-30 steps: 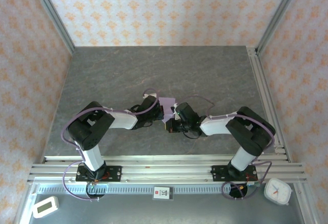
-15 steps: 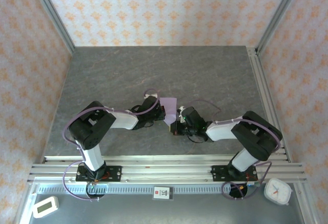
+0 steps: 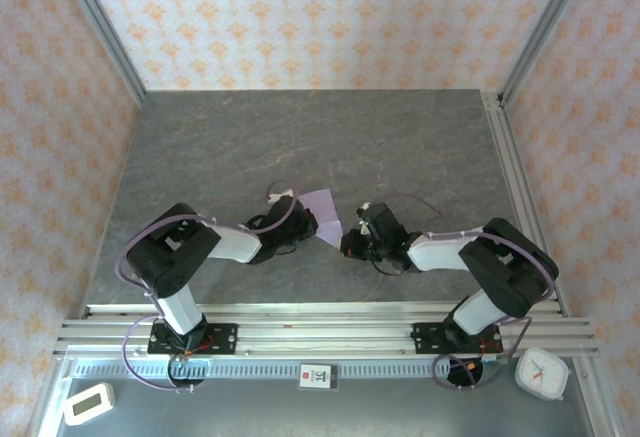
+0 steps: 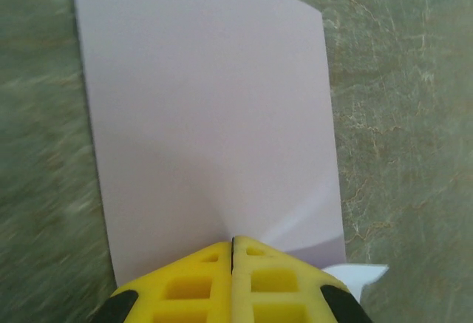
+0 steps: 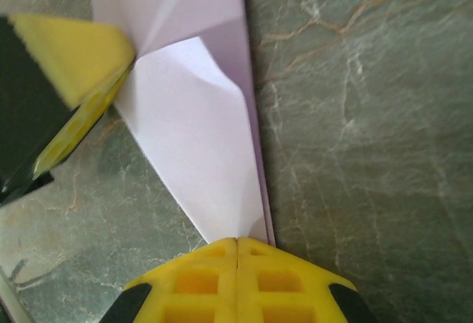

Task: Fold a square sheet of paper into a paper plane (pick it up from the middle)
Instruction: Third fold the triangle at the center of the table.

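Observation:
The square sheet of paper (image 3: pixel 323 207) is pale lilac and lies at the table's middle, held between both arms. In the left wrist view the sheet (image 4: pixel 207 116) spreads flat ahead, and my left gripper (image 4: pixel 233 240) is shut on its near edge. In the right wrist view the sheet (image 5: pixel 196 145) shows a flap folded over to a point, and my right gripper (image 5: pixel 236 240) is shut on that point. The left gripper's yellow finger (image 5: pixel 70 57) is at the sheet's side edge, by the fold. From above, the left gripper (image 3: pixel 308 225) and right gripper (image 3: pixel 347 244) sit close together. The paper plane as a slim dart is not folded yet.
Aluminium rails (image 3: pixel 320 325) run along the near edge and another rail (image 3: pixel 515 177) runs down the right side. A white clock (image 3: pixel 541 373) and a small white timer (image 3: pixel 88 403) lie in front of the rails. Patterned walls enclose the grey table (image 3: pixel 300 137).
The right gripper has drawn back to the right and the left gripper has shifted slightly left. The sheet still lies between them, partly hidden.

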{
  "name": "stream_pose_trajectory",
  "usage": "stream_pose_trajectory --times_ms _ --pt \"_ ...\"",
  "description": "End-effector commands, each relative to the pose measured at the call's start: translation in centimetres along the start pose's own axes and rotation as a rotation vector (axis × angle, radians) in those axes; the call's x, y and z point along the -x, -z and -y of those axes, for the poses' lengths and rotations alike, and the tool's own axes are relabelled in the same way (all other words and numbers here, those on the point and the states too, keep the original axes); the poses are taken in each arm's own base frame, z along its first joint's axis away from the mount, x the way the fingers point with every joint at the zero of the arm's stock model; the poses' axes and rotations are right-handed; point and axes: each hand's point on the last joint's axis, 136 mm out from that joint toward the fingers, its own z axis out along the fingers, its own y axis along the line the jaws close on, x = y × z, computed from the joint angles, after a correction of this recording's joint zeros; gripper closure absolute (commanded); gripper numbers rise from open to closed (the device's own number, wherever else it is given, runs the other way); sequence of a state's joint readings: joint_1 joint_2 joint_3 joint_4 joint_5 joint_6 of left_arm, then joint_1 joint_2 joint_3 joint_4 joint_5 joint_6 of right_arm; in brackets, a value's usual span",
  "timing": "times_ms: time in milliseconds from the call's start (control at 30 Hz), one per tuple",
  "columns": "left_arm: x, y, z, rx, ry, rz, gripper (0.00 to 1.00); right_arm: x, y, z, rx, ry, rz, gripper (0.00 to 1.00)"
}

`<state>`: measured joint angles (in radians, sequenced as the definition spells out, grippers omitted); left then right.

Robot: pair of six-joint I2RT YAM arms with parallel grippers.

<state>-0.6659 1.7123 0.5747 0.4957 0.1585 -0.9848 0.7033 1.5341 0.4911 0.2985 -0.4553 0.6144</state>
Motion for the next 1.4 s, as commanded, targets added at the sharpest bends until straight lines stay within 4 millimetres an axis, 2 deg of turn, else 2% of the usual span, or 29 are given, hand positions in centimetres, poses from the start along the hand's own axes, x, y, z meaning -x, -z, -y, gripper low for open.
stream_pose_trajectory --times_ms 0,133,267,433,533,700,900,1133,1233,1367 --pt "-4.3 2.0 -9.5 0.291 0.183 -0.060 1.00 0.0 0.8 4.1 -0.197 -0.015 0.004 1.00" --pt "-3.7 3.2 -10.0 0.299 0.272 0.012 1.00 1.5 2.5 3.4 -0.203 -0.017 0.069 1.00" --pt "-3.5 4.1 -9.7 0.281 0.367 0.071 1.00 2.4 3.6 0.7 -0.087 -0.048 0.113 1.00" --pt "-3.1 4.5 -9.0 0.286 0.396 0.125 1.00 3.5 4.4 -3.3 0.091 -0.079 0.172 1.00" --pt "-3.0 4.6 -9.0 0.291 0.397 0.134 1.00 3.7 4.0 -5.3 0.161 -0.088 0.187 1.00" --pt "-3.2 4.4 -9.4 0.303 0.392 0.131 1.00 3.0 1.8 -7.7 0.219 -0.066 0.170 1.00" --pt "-3.5 4.3 -9.8 0.314 0.384 0.125 1.00 2.3 -0.8 -8.3 0.224 -0.057 0.136 1.00" --pt "-3.8 4.2 -10.2 0.322 0.386 0.120 1.00 2.4 -2.8 -8.8 0.229 -0.051 0.103 1.00" --pt "-3.8 4.2 -10.4 0.327 0.387 0.121 1.00 1.8 -3.7 -8.1 0.209 -0.063 0.076 1.00" --pt "-3.9 4.3 -10.9 0.334 0.399 0.128 1.00 0.5 -3.9 -6.1 0.167 -0.086 0.062 1.00"
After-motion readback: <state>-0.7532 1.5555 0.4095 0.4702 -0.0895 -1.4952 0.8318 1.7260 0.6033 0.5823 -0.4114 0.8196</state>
